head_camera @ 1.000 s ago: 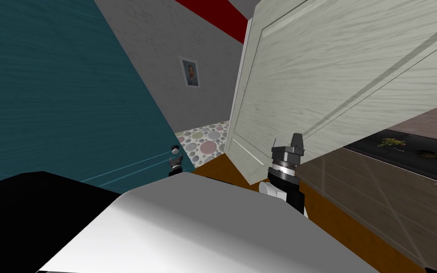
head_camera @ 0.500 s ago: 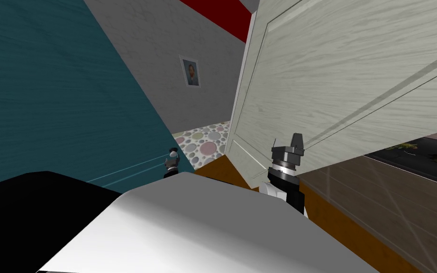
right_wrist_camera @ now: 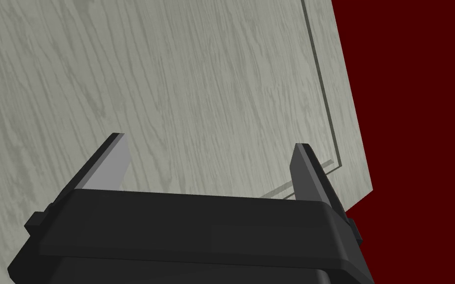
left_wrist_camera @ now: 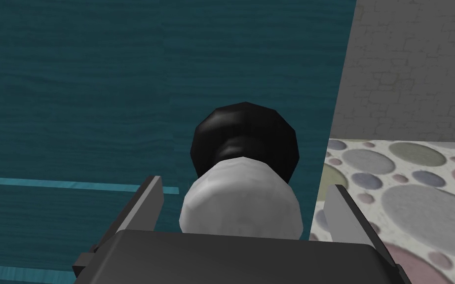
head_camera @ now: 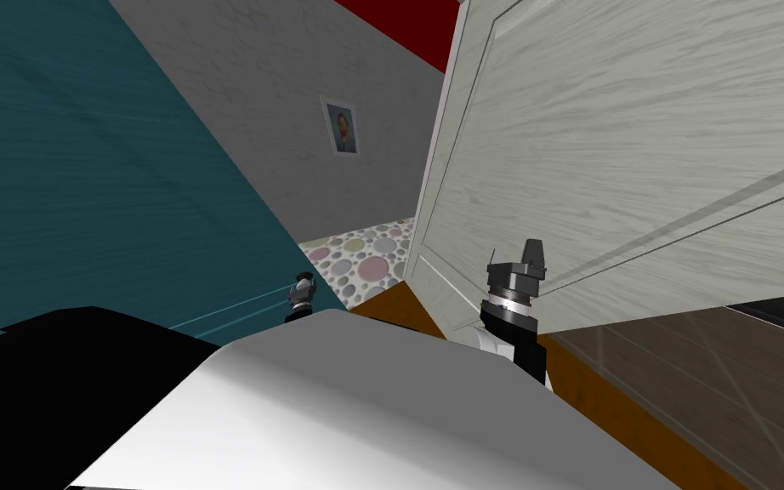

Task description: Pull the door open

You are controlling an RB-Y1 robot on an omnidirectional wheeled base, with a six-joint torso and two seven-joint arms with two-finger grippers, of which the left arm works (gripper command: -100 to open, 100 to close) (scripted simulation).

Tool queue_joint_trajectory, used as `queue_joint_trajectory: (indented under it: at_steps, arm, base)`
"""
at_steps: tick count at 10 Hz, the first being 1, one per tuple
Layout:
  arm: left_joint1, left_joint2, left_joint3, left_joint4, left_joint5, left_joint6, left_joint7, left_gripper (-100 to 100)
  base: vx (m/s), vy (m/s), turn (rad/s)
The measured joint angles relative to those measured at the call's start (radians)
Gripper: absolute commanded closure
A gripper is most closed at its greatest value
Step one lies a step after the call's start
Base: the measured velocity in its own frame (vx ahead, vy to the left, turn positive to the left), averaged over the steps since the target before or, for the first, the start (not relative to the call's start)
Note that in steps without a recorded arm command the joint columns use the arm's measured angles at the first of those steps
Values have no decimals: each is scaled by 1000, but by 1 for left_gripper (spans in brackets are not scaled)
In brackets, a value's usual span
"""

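The left hand (left_wrist_camera: 246,185) is wide, its fingers (left_wrist_camera: 147,202) standing either side of the white knob (left_wrist_camera: 241,202) on the teal door (head_camera: 84,170) at the left, apart from its sides. The door's edge lies just right of the knob, with spotted floor (head_camera: 365,255) beyond. The right hand (right_wrist_camera: 208,140) is wide too and empty, close before a pale wood-grain door (head_camera: 620,153) on the right

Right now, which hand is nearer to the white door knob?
Left. The left hand sits open around the knob on the teal door, not touching it. The right hand, also open, faces the pale wood-grain panel, away from the knob.
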Motion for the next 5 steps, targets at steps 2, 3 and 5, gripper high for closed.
queue_joint_trajectory:
  at_steps: [2, 3, 5]
  arm:
    - [-1, 0, 1, 0, 1, 0, -4, 100]
    - [-1, -1, 1, 0, 0, 0, -5, 100]
    - [-1, -2, -1, 0, -1, 2, -6, 100]
  base:
    - [-26, 2, -13]
    - [-13, -3, -6]
    - [-3, -2, 0]
